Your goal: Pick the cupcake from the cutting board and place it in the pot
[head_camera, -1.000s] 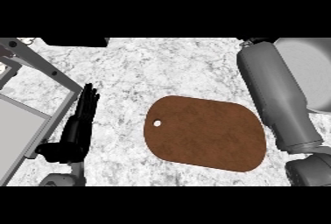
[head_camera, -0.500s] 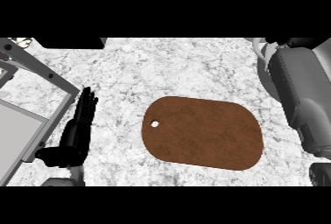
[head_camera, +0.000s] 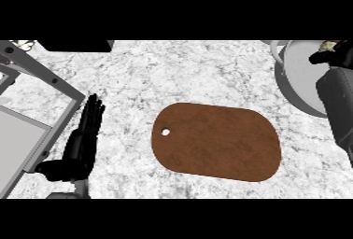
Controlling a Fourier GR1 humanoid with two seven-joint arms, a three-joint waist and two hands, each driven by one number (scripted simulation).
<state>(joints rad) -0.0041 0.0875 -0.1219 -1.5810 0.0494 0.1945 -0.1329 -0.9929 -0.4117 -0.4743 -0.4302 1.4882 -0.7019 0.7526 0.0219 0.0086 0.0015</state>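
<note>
A: Right forearm has swung out toward the view's right edge since 1 s ago. It then lay along the right side of the cutting board. It now crosses the pot at top right. Board and left hand are unchanged.

B: Where is the cupcake?

A: Not on the board. Its brown top is bare, with only the hanging hole near the left end. Nothing lies on the marble tabletop around it either.

B: In the right hand, then?

A: Likely, but not confirmed. The right hand is a dark shape over the pot's far rim. A pale speck sits just above it and may be the cupcake. It is too small to be sure. Whether that hand is clenched on something or released, I cannot tell.

B: And the left hand?

A: Resting at the view's left, beside the grey frame, fingers straight and together, holding nothing. It is well apart from board and pot.

B: Which step, by your reading?

A: The pick looks done, since the board is bare. Judged from that, 1 step remains: the placing. The arm seems to be at carry or delivery over the pot.

B: What does the next move call for?

A: Bring the hand inside the rim, over the pot's pale floor. Lower it, then let go so the cupcake lands upright. Then lift out without catching the rim.
</note>
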